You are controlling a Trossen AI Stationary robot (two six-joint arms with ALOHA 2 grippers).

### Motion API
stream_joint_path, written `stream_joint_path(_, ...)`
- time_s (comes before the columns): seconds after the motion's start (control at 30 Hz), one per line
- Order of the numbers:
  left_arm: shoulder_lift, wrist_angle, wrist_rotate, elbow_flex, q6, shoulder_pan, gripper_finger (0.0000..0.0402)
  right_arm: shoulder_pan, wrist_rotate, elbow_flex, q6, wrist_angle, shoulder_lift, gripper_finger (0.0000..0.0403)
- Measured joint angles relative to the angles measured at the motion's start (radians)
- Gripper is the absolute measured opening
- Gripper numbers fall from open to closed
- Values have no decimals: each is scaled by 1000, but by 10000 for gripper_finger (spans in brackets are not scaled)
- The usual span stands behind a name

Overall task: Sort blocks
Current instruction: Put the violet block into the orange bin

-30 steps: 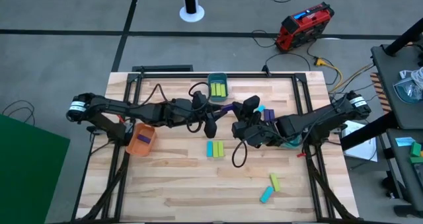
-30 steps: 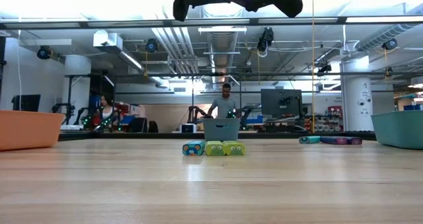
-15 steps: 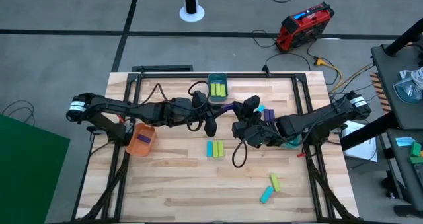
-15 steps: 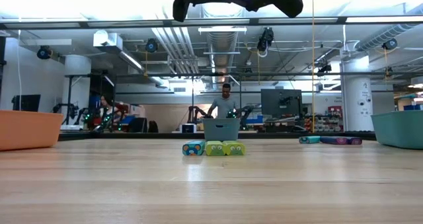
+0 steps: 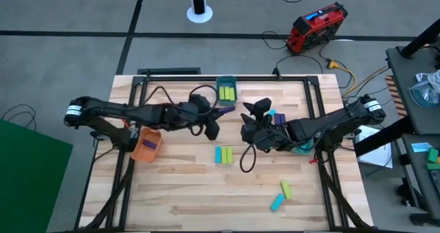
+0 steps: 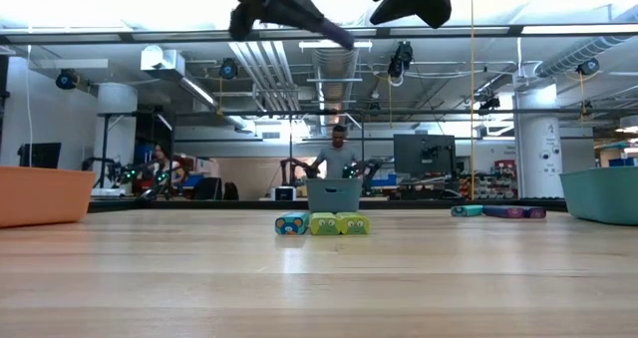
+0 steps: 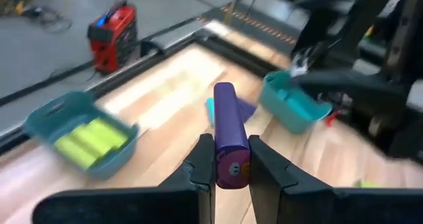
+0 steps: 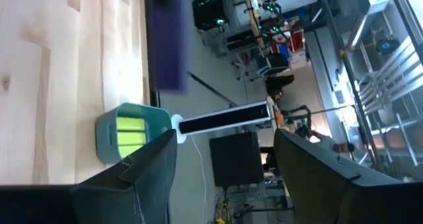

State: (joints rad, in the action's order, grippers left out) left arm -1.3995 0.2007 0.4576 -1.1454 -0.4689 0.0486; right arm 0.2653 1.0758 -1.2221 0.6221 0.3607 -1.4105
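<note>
The desk (image 5: 185,192) is pale planked wood on a dark metal frame, smooth and matte, and both dark arms reach over its middle from opposite sides. Three small open bins sit on it: an orange bin (image 5: 146,145) close under the left arm, well back along that arm from its claw; a grey-teal bin (image 5: 226,90) holding yellow-green bars at the far edge, just beyond the left claw; and a teal bin (image 7: 294,104) under the right arm.

The left claw (image 5: 214,114) is clenched on a purple block (image 7: 227,134), a smooth, hard-looking rectangular bar with a small printed face on its end. The bar's long axis runs straight out ahead of the claw, pinched at its near end between the two dark fingers (image 7: 200,159). The right claw (image 5: 256,111) hangs near it, just across a small gap, with its fingers spread and nothing between them; the purple bar shows as a blur in front of it.

The orange bin already holds a purple piece, so it is the likely target, and it lies behind the left claw, back toward that arm's base. The left arm is the nearer one.

Loose blocks lie below both claws: a cyan and two yellow-green ones (image 5: 223,154) on the desk nearest, a yellow-green and cyan pair (image 5: 281,195) farther toward the near edge.
</note>
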Motion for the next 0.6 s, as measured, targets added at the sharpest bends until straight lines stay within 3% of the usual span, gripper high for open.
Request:
stream_joint_path(0.23,114,377,-26,0,-223,0,32,-7,27,0,-23,0,0,231)
stream_joint_path(0.5,180,1243,-352,-107,-642,0,32,-21,25,0,-145,0,0,206)
stream_joint_path(0.57,178,1384,-437,-117,-703,0,32,-26,25,0,-184,1,0,201)
stream_joint_path(0.6,182,1380,-462,-110,-709,1,32,-29,24,0,-198,0,0,199)
